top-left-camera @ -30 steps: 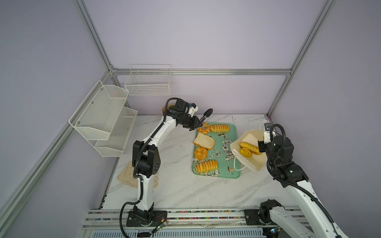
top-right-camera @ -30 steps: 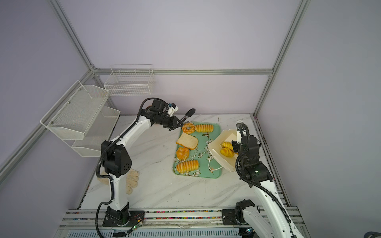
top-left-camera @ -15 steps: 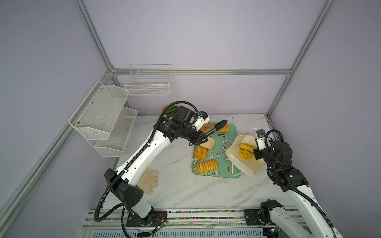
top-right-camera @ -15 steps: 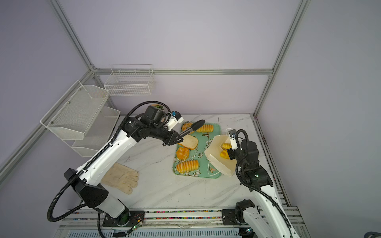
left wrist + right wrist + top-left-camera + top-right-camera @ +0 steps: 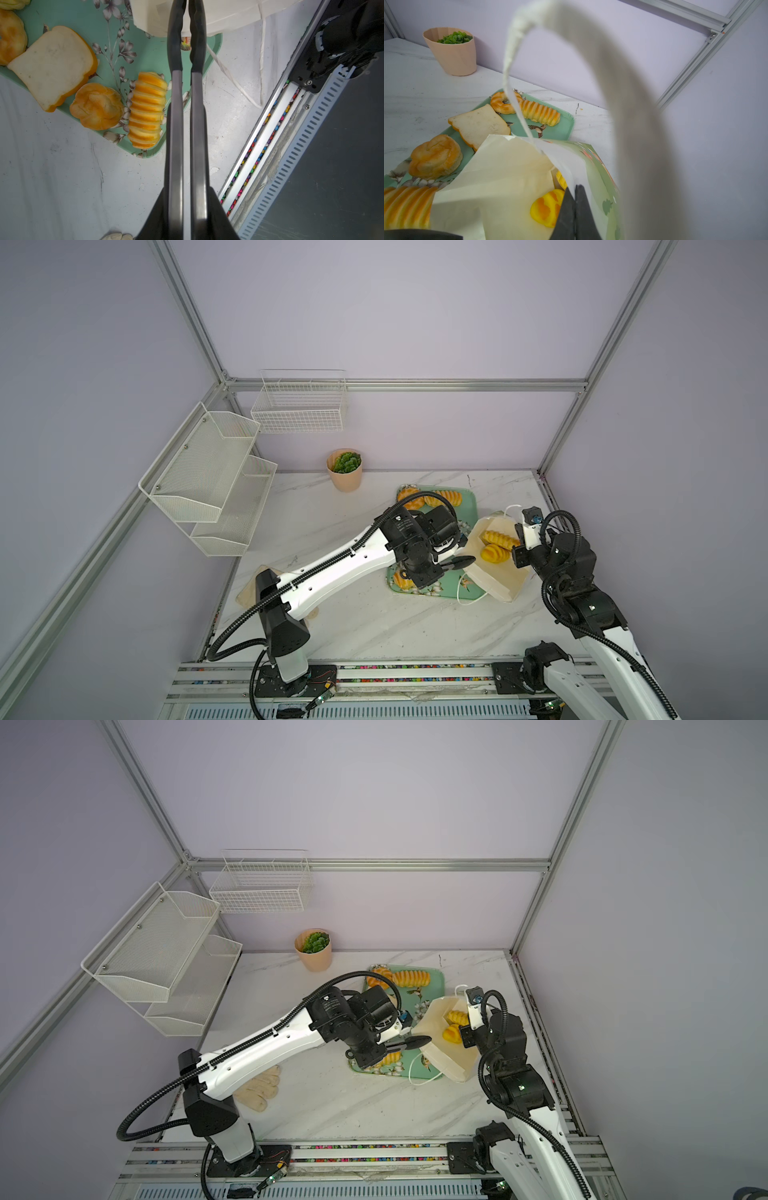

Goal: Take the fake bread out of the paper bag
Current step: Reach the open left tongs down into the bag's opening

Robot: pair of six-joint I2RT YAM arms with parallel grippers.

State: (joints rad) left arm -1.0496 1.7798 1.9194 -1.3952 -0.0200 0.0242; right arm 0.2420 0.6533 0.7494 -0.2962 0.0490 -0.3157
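Two fake bread (image 5: 457,1017) pieces sit inside the paper bag (image 5: 496,585): a bagged ridged loaf (image 5: 500,538) and a rounder yellow-orange piece (image 5: 546,207) just beside it. Both show through the open mouth in both top views.

Five are out, all on the green floral tray (image 5: 468,510):
- ring donut (image 5: 503,105) and far loaf (image 5: 539,112) at the tray's far end
- toast slice (image 5: 479,124) mid-tray
- round bun (image 5: 97,106) beside near loaf (image 5: 147,110) at the near end

The tray lies right of the tabletop's (image 5: 374,626) centre, its long side running from the far edge towards the near edge. The bag is by the tabletop's right edge, tilted, and its lower part overlaps the tray's near right corner in both top views. One cord handle (image 5: 230,73) trails onto the marble.

Right gripper (image 5: 575,188): fingers pressed together, pinching the bag's rim with paper between them.

Left gripper (image 5: 187,8): fingers nearly together with a thin slit, nothing between them along the visible length. Its tips are at the bag's tray-side wall; whether they touch the paper can't be told.

A peach plant pot (image 5: 345,479) stands at the far edge. A beige cloth (image 5: 257,1088) lies near the left edge, partly under the left arm.
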